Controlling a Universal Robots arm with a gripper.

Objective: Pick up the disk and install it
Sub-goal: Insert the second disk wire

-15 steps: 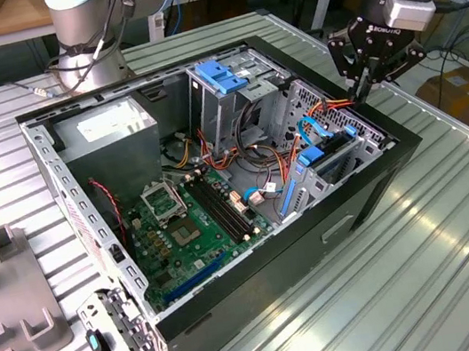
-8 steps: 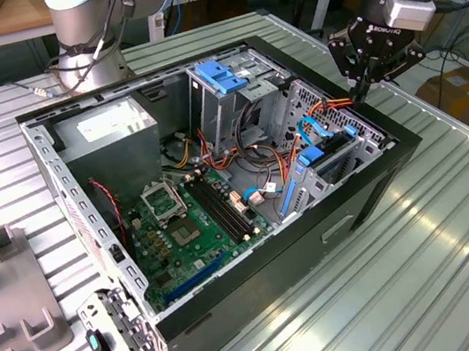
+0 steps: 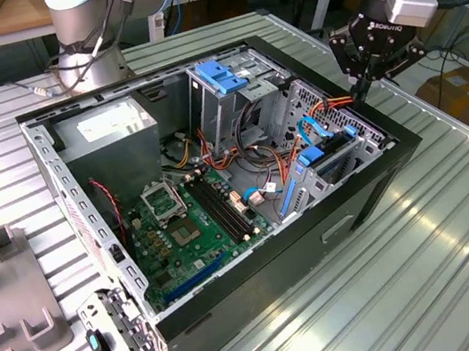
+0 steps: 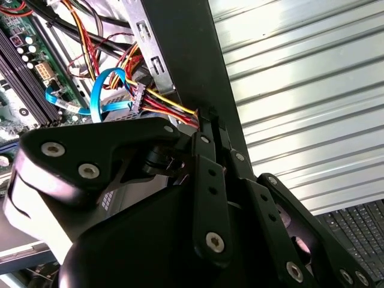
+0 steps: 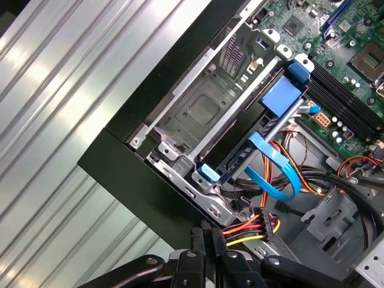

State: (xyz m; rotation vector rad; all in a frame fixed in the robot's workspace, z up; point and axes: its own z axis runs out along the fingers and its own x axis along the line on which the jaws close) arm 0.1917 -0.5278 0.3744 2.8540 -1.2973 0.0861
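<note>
The disk [image 3: 337,161] stands on edge in the drive bay at the open computer case's [image 3: 238,301] corner on the exterior view's right, with blue rails at its ends. In the first wrist view the disk [image 5: 249,141] lies beside a grey metal bay wall, and a light blue data cable [image 5: 273,168] loops next to it. My gripper [image 3: 362,86] hovers just above the case's wall by that bay. Its fingers are shut with red, yellow and orange wires between them, as both wrist views show [image 5: 209,233] [image 4: 209,117]. A red, yellow and orange power plug [image 5: 264,227] lies close to the fingertips.
The case holds a green motherboard [image 3: 189,228], a grey power supply box [image 3: 110,129] and a grey cage with a blue latch [image 3: 222,74]. A grey fixture [image 3: 13,303] stands at the exterior view's left on the ribbed metal table [image 3: 446,257]. A second arm's base [image 3: 85,38] stands behind the case.
</note>
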